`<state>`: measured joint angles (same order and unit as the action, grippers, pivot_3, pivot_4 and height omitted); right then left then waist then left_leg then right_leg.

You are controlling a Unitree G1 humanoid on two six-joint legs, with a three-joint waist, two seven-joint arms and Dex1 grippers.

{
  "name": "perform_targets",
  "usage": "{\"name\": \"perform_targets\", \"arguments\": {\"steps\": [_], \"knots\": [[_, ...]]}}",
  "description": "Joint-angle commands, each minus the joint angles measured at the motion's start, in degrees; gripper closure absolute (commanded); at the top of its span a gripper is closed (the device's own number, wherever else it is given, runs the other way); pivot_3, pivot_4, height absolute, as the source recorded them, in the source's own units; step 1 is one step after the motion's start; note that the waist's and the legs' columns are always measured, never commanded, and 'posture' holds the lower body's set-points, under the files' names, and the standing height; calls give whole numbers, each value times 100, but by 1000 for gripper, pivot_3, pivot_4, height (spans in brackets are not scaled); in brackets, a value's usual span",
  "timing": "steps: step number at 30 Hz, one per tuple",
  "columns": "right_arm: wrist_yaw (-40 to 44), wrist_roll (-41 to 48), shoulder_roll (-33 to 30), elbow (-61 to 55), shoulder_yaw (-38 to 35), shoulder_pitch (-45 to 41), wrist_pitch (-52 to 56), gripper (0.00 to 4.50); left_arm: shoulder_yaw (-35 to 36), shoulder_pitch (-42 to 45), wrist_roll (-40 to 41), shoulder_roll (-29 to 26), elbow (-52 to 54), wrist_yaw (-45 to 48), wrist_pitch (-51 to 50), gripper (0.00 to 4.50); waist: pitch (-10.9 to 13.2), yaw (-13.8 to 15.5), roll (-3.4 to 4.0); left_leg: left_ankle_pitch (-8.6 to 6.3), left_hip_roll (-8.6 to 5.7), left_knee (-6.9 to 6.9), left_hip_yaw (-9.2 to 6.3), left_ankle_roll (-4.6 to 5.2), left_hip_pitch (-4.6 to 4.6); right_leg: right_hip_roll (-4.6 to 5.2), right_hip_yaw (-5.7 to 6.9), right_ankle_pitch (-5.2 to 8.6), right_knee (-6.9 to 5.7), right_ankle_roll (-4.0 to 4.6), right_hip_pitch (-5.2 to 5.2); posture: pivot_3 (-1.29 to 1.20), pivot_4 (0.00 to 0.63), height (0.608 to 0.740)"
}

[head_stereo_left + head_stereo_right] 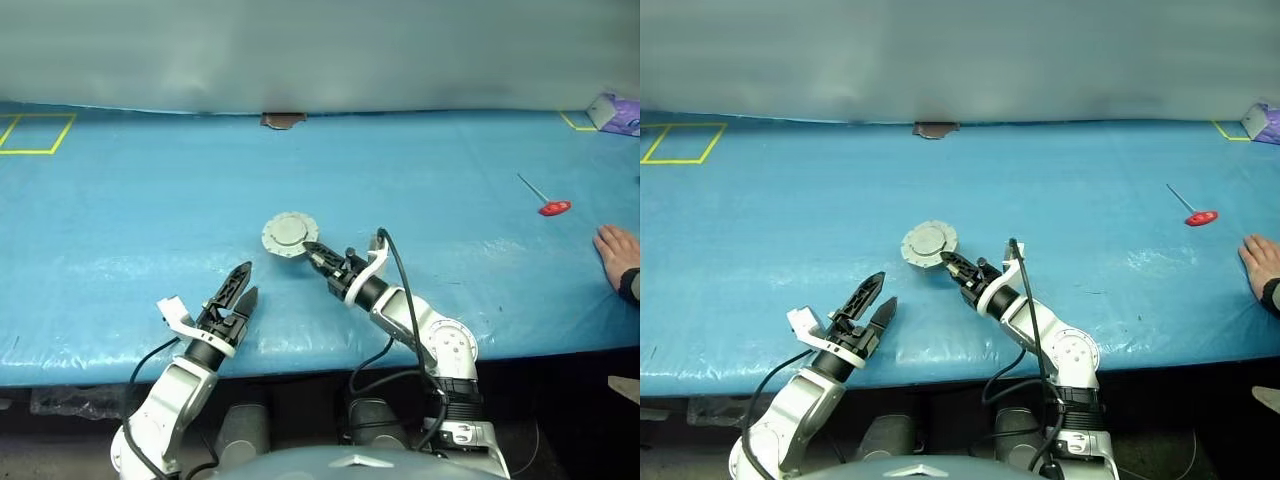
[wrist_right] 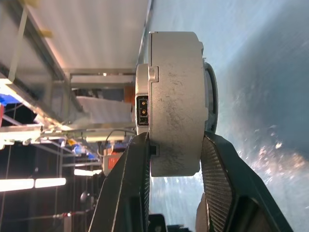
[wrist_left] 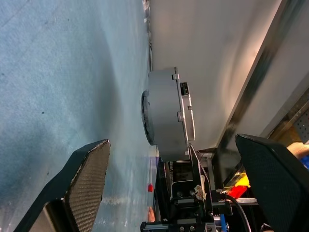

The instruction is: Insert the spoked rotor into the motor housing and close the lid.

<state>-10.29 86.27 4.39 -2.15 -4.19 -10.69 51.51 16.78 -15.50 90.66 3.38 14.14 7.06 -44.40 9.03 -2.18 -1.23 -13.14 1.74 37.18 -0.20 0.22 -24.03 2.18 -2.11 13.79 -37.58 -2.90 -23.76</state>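
Note:
The motor housing [image 1: 289, 234] is a thick round grey drum with small tabs on its rim. Its flat grey lid [image 1: 929, 242] faces up. My right gripper [image 1: 312, 248] is shut on the housing's near edge, and the fingers [image 2: 137, 174] clamp it from above and below. It is held level, low over the blue table [image 1: 150, 200]. The spoked rotor is hidden. My left gripper [image 1: 248, 281] stands open and empty to the near left, apart from the housing. Its fingers [image 3: 89, 169] are spread wide, pointing toward the housing [image 3: 166, 113].
A red-handled tool [image 1: 553, 208] lies at the far right. A person's hand [image 1: 618, 250] rests on the table's right edge. Yellow tape squares [image 1: 40, 133] mark the back left corner, and a purple item [image 1: 620, 112] sits at the back right. The table's front edge runs just below my grippers.

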Motion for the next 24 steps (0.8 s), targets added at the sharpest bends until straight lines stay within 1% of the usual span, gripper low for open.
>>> {"name": "perform_targets", "arguments": {"steps": [1,12,18,21,24], "knots": [[111,416,416,-527,287,13,102,3363,-148,52,140,88,5,473,28,0,0,3,0,0,0,1,0,0,0,0,0,0,1,0,0,0,150,740],[-157,903,236,-752,852,277,378,3363,-373,139,14,131,-78,838,256,0,1,2,-2,0,-1,1,-2,0,-3,0,0,1,4,-1,0,0,150,740],[-234,1047,138,-815,903,320,346,3363,-463,179,43,248,-53,728,502,0,1,4,-2,0,0,1,-3,0,-3,0,0,1,10,-4,1,0,150,740],[-248,1088,72,-868,922,349,363,3363,-497,181,73,294,-41,695,620,617,1,5,-2,0,0,1,-3,0,-7,0,1,1,13,-4,0,0,150,740],[-254,1024,-16,-915,889,421,358,3363,-529,172,92,318,-29,736,718,1612,1,5,-1,-1,0,0,-5,1,-14,-1,3,-2,23,-7,0,0,150,740]]}}
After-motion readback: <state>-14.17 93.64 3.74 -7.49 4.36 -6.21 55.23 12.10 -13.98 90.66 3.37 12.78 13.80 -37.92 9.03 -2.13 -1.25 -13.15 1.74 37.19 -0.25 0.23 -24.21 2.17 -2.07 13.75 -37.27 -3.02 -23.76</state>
